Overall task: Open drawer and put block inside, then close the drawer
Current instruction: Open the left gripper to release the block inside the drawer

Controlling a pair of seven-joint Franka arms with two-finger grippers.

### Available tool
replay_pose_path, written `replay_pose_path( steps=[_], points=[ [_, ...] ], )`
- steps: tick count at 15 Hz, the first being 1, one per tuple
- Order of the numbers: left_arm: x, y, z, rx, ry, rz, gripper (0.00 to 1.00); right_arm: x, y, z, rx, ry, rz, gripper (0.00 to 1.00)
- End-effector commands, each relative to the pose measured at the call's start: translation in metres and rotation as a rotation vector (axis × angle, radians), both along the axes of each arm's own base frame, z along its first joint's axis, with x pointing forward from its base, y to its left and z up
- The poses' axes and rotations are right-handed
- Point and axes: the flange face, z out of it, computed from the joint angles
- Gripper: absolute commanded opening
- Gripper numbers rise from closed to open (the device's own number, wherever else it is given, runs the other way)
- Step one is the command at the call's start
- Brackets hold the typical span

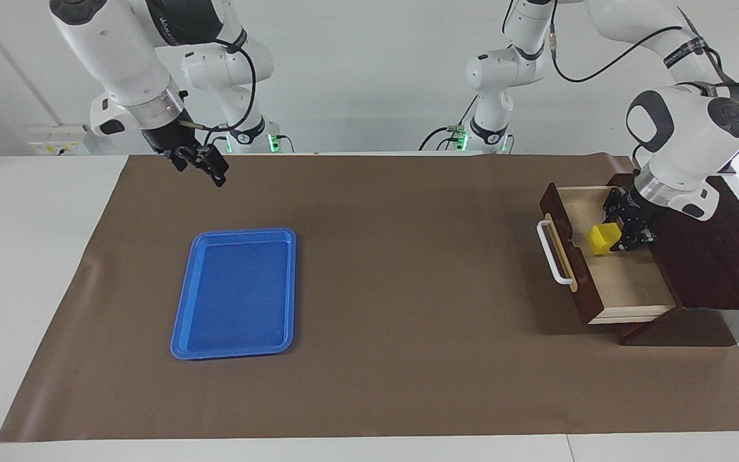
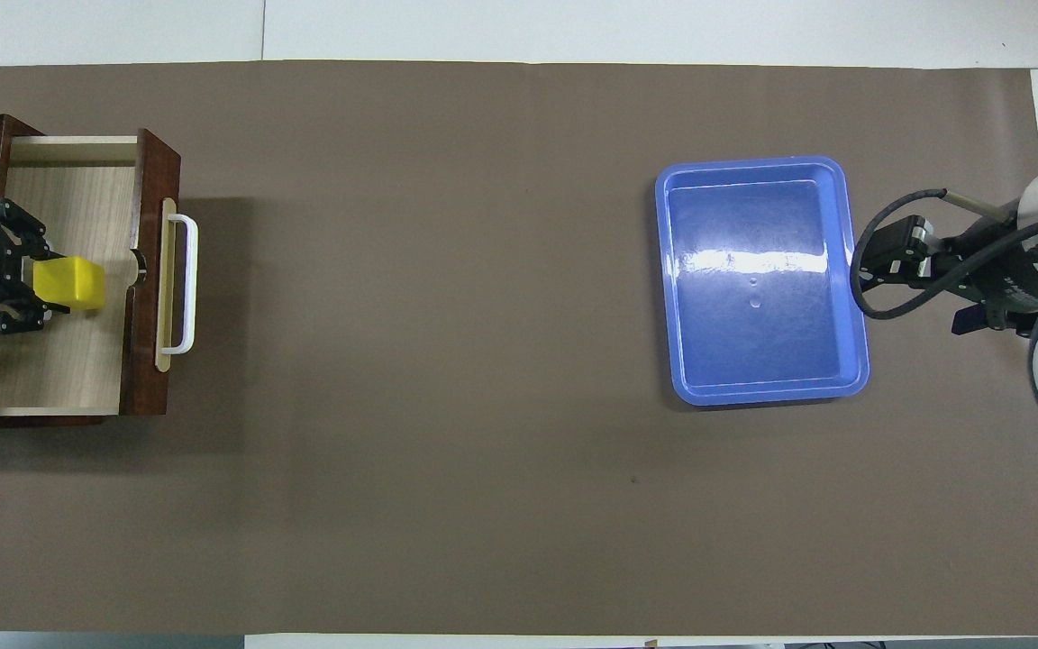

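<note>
The left gripper squeezes the block low inside the open drawer, its walls close around, while the right gripper, fingers hard to tell, waits beside the blue tray

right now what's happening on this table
The left gripper holds the yellow block down inside the open drawer, about to leave it there. The drawer is still pulled out, so closing it remains. The right gripper waits raised beside the blue tray, which has nothing in it.
</note>
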Motion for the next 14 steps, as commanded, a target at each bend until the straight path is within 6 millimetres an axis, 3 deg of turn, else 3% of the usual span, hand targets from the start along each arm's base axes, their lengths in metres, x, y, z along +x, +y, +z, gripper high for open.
replay_pose_path(
  steps=[1,3,6,9,10,11,12,14],
  points=[
    [-0.014,0.009,0.002,0.001,-0.023,0.002,0.00,-0.005,0.003,-0.005,-0.010,-0.005,0.192,1.00],
    [-0.014,-0.001,0.001,0.001,-0.021,-0.002,0.00,-0.005,0.002,-0.006,-0.001,-0.013,0.297,1.00],
    [-0.014,-0.015,0.001,0.000,-0.017,-0.022,0.00,0.001,-0.019,-0.011,0.011,-0.039,0.454,1.00],
    [-0.019,-0.015,-0.003,0.000,-0.007,-0.039,0.00,0.004,-0.033,-0.010,0.010,-0.043,0.433,1.00],
    [-0.019,-0.012,-0.002,0.000,-0.009,-0.045,0.06,0.004,-0.035,-0.010,0.010,-0.043,0.430,1.00],
    [-0.019,-0.012,-0.002,0.000,-0.009,-0.053,0.46,0.004,-0.037,-0.011,0.010,-0.042,0.422,1.00],
    [-0.017,-0.014,0.000,0.001,-0.016,-0.054,0.99,0.004,-0.040,-0.012,0.009,-0.042,0.413,1.00],
    [-0.008,-0.016,0.013,0.002,-0.039,-0.045,1.00,0.004,-0.039,-0.011,0.006,-0.043,0.384,1.00]
  ],
)
